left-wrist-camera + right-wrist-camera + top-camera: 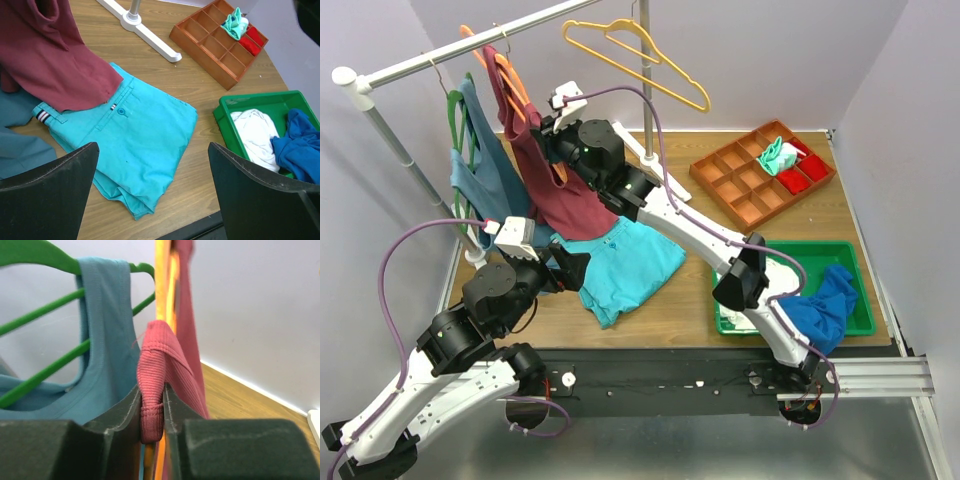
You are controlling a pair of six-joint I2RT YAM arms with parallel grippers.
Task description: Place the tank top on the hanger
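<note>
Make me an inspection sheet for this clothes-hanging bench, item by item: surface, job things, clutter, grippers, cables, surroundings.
Surface: wooden table, no spills seen.
Job's things: maroon tank top hangs from the orange hanger on the rail; one strap is pinched beside the hanger.
Clutter: turquoise folded garment; blue-grey top on a green hanger; divider tray; green bin holding white and blue cloth.
Grippers: left gripper open above the turquoise garment; right gripper closed on the tank top's strap.
Cables: purple cables loop loose off each arm.
Surroundings: clothes rail, plain walls.
</note>
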